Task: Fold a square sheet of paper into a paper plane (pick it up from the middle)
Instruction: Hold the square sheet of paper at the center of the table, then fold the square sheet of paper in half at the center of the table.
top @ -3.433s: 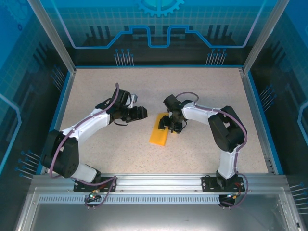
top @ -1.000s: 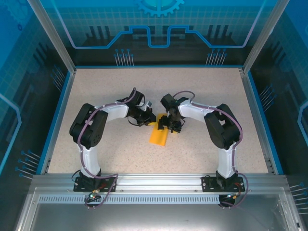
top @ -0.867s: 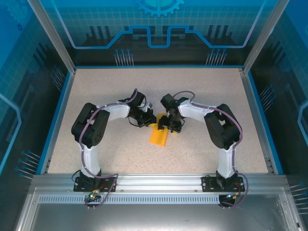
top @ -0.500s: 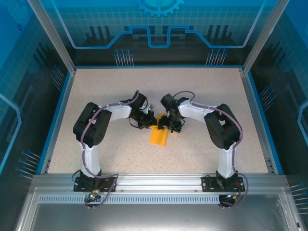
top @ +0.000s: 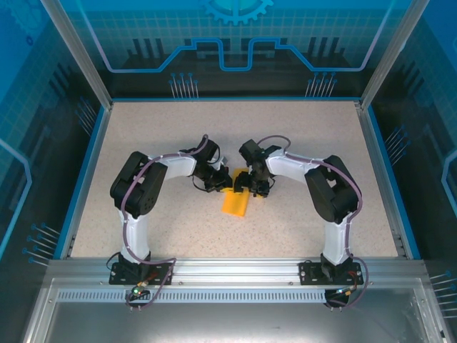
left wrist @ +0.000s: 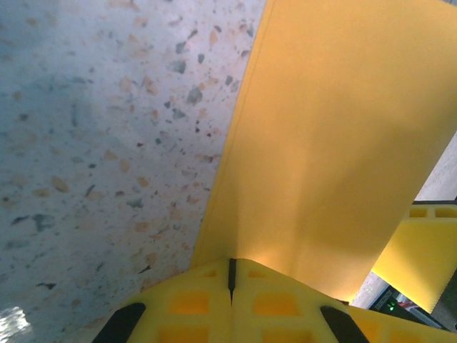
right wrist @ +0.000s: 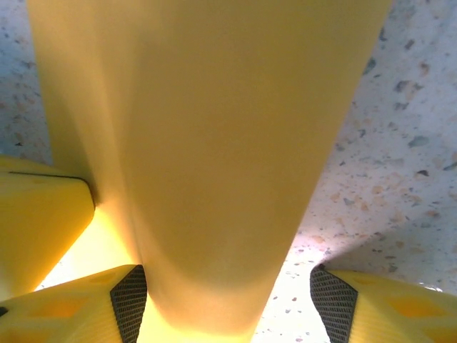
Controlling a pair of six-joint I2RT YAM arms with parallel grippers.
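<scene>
The speckled table (top: 157,143) carries a folded orange-yellow paper (top: 235,202), lying flat where the two arms meet; its middle sits right at the grippers and the rest stretches out behind and ahead of their fingertips. The right gripper (top: 251,184) is spread wide, its fingers (right wrist: 341,304) on either side of the paper, which runs between them; the left gripper (top: 220,182), just beside it, has its fingers (left wrist: 193,304) pressed together, tips at the paper's edge, possibly nipping it.
</scene>
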